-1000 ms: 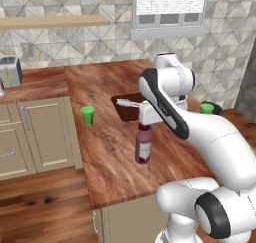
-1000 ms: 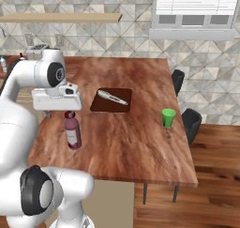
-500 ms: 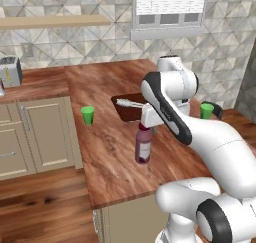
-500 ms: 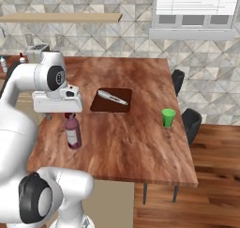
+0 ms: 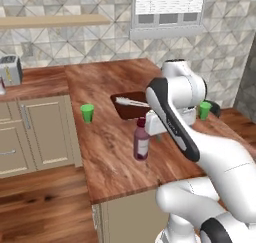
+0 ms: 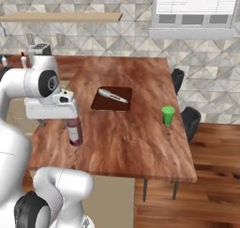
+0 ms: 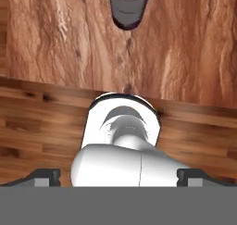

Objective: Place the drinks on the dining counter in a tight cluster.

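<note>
A purple bottle with a maroon cap stands upright near the front of the reddish wood desk, seen from the left base view with the robot's white arm bending over it from the 4 o'clock side. The end effector sits just beside the bottle's neck, at its 2 o'clock, apart from it; its fingers are spread wide and grip nothing. In the hand view the fingertips rise far apart at the bottom corners, with the bottle at 12 o'clock on the desk and plank floor below the desk's edge.

From the right base view the bottle stands under the end effector, near the desk's 9 o'clock edge. A dark cutting board with a pale knife on it lies at the bottle's 1 o'clock, well apart. A green cup stands near the 3 o'clock edge. In the left base view another green cup stands at the bottle's 10 o'clock, by the desk's left edge.
</note>
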### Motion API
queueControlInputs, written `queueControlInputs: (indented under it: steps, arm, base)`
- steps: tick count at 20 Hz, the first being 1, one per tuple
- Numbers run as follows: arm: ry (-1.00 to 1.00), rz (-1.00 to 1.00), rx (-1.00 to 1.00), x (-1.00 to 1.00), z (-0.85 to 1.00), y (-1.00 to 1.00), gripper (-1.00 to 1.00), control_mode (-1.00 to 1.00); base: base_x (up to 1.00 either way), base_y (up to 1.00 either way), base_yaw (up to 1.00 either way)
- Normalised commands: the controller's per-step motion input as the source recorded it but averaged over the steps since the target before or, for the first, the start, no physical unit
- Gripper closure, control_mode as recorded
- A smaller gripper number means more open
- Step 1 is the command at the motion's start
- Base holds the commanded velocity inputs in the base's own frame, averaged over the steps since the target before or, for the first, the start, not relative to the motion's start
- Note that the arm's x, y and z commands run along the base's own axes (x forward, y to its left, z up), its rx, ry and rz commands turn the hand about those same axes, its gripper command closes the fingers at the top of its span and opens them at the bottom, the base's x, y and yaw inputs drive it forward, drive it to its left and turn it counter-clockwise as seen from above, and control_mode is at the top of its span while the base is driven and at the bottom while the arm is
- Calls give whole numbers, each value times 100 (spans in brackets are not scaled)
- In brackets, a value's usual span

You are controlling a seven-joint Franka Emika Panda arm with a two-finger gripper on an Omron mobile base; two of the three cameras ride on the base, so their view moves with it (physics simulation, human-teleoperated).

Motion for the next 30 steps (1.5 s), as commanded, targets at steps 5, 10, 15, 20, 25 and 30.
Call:
queueControlInputs:
  steps: [5,10,15,20,25,30]
  arm:
    - [0,0,0,0,0,0,-100,100]
    - [0,0,0,0,0,0,-100,100]
    - [0,0,0,0,0,0,-100,100]
    - [0,0,0,0,0,0,-100,100]
    - [0,0,0,0,0,0,-100,100]
    - [0,0,0,0,0,0,-100,100]
  base:
    - [-65,72,0]
    - [-32,100,-8]
    - [-16,100,-3]
    - [66,100,-10]
    - [100,100,-27]
    - [100,89,-30]
